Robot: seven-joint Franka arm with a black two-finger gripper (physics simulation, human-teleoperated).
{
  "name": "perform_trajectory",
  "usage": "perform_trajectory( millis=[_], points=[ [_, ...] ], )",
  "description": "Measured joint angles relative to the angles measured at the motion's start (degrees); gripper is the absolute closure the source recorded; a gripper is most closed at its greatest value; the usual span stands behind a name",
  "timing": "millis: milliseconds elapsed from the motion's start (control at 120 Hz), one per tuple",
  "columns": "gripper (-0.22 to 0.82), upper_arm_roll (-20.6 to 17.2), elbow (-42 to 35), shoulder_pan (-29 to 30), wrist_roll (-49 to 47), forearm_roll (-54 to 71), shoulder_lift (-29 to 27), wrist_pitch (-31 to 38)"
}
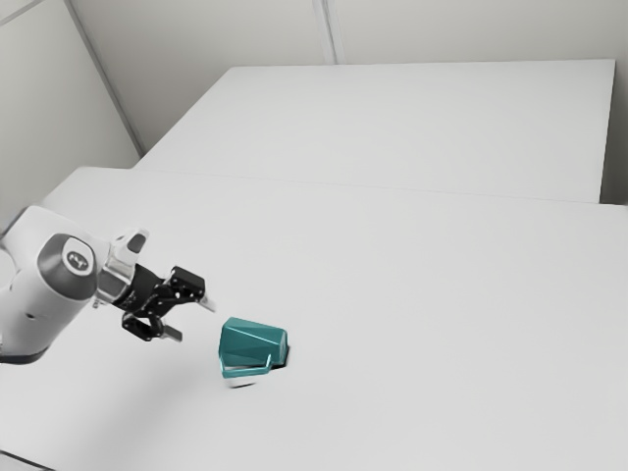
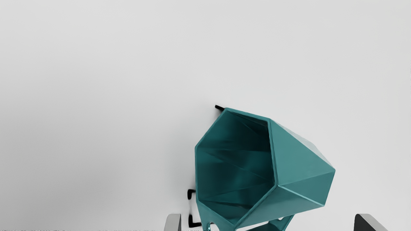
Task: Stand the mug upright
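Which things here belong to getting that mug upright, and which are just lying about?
Part of the job:
- teal faceted mug, lying on its side
- black pincer, open, near the mug

Just there:
- white tabletop, merely supporting the mug
- pale wall

Mug: teal, glossy, faceted, with a hollow angular body. Pose: tipped on its side on the white surface, wider open mouth toward the exterior view's left, narrower base toward that view's right. Angular handle along one side; its contact with the surface appears uncertain.
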Motion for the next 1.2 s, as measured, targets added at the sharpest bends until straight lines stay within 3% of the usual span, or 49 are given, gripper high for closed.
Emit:
perform_trajectory(
  millis=[100,300,533,708,883,1200],
  points=[
    [0.02,0.1,-0.8,0.1,3.3,-3.3,0.9,0.9],
    [0.02,6.5,-0.8,0.1,11.0,-8.1,3.7,-2.7],
    [0.02,7.5,-0.5,-0.3,19.8,-11.7,6.2,-7.7],
    [0.02,11.3,-0.1,-0.4,25.4,-15.2,6.5,-10.4],
    [0.02,11.7,0.0,-2.2,29.9,-19.8,9.4,-11.4],
    [0.02,11.7,1.3,-3.3,35.4,-23.1,9.5,-12.1]
  ],
)
